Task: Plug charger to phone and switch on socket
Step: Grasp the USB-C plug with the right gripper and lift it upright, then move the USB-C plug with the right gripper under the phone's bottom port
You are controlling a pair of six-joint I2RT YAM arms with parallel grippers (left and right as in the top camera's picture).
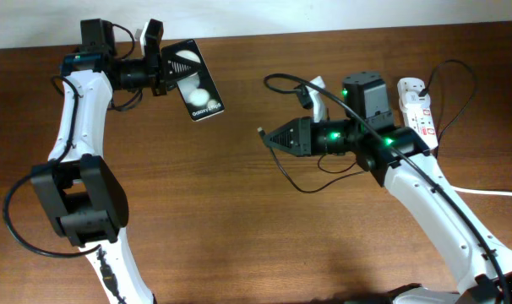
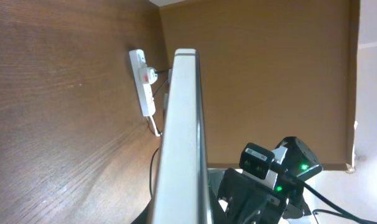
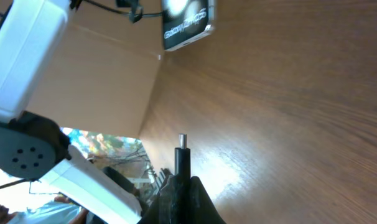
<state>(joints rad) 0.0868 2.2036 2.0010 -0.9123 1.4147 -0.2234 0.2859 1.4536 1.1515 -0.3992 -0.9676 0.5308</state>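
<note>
Lining up the plug with the port looked to be the step in hand. Left gripper [image 1: 160, 66] was clamped on the phone [image 1: 198, 84] at the far left of the table [image 1: 239, 245]. The phone's glossy face was turned up to the overhead camera and its free short end pointed toward the other arm. It appeared lifted off the wood, though I could not be sure. The left wrist view gave the phone edge-on only, and no port could be made out there.

Right gripper [image 1: 269, 138] was closed tight on the charger [image 3: 183, 158] just behind the connector. The bare metal tip [image 3: 183, 139] stood proud of the fingertips and aimed roughly at the phone. Tip and phone were well apart. Slack cable looped on the table beneath the right arm. The socket [image 1: 416, 105] lay at the far right behind that arm, with neither gripper on it, and its switch position was not readable.

Judgement on doing this well:
- Hold the phone rigid and let only the right arm travel.
- Square the tip to the phone's short end before closing the gap; from the right wrist view the phone sat high and off-axis, so the approach wanted correcting first.
- Come in slowly along the connector's own line, since a small tip would skate off glossy casing if angled.
- Watch that the slack cable did not drag the plug sideways
</note>
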